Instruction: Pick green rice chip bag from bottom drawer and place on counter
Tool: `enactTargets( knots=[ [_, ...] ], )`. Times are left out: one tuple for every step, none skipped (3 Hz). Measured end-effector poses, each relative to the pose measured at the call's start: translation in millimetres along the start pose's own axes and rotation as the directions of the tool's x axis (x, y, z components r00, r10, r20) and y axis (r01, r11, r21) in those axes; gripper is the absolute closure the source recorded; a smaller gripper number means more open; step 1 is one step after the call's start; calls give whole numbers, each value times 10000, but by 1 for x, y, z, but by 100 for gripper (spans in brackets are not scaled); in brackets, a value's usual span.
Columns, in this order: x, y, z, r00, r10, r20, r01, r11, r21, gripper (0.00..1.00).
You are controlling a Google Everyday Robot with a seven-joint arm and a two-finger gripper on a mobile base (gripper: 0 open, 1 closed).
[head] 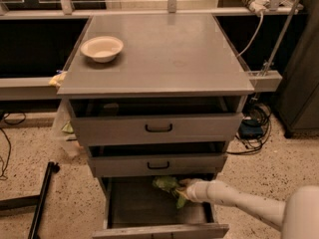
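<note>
Camera view caught the lifting step inside the bottom drawer (142,207). Done well, it likely called for a firm pinch on the crumpled foil. The pull would then come forward before any further lift, since the middle drawer (119,166) overhung the spot, and only after that up to the counter (164,63).

The bag (166,183) hung from the gripper, off the drawer's floor, right of centre. The gripper (183,192) reached in from the right and met the bag's right edge. It had closed on the bag.
</note>
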State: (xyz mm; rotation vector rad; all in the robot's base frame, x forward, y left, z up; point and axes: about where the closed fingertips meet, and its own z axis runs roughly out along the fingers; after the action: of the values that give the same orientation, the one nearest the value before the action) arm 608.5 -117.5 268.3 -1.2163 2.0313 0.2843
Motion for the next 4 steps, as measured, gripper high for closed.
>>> enactTargets(
  knots=[
    [-42, -44, -15, 9938, -918, 620, 906, 9956, 226, 100],
    [-42, -44, -15, 9938, -918, 620, 906, 9956, 226, 100],
    [-35, -41, -14, 9944, -958, 441, 961, 9954, -54, 100],
    [-6, -35, -17, 9949, -976, -269, 953, 9925, -769, 100]
  ],
)
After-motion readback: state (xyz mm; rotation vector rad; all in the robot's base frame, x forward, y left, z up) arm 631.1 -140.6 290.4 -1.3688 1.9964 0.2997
